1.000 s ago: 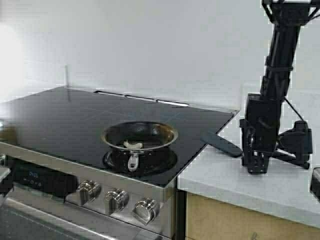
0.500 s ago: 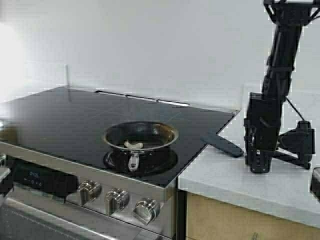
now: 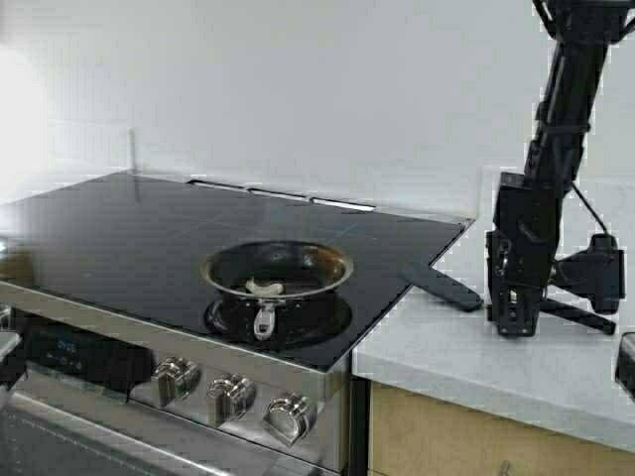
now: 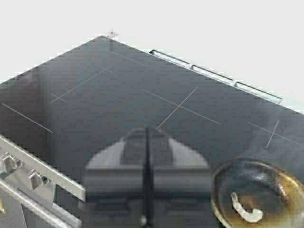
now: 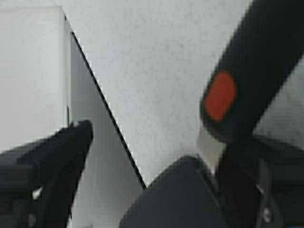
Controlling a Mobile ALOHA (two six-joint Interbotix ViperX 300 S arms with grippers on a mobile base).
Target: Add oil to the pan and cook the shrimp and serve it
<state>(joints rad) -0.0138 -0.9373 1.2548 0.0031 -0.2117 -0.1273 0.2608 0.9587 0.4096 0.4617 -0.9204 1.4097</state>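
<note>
The pan (image 3: 316, 263) sits at the front of the black cooktop (image 3: 129, 228), handle toward the knobs. One pale curled shrimp (image 3: 264, 288) lies inside it. The left wrist view shows the pan (image 4: 223, 190) and shrimp (image 4: 247, 212) beside my left gripper (image 4: 147, 137), which hovers shut and empty over the glass. My right gripper (image 3: 514, 322) points mostly level, tilted slightly down, over the white counter, just above a black spatula (image 3: 444, 288). In the right wrist view the right gripper (image 5: 152, 147) is open, and the spatula's handle (image 5: 247, 80) with its orange spot lies by one finger. The oil is out of view.
The white counter (image 3: 446, 347) adjoins the cooktop's right edge. Steel knobs (image 3: 230, 397) line the stove front. A white wall runs close behind. A dark object (image 3: 627, 362) shows at the right edge.
My right gripper has shifted slightly right. The pan, shrimp and spatula have stayed put.
</note>
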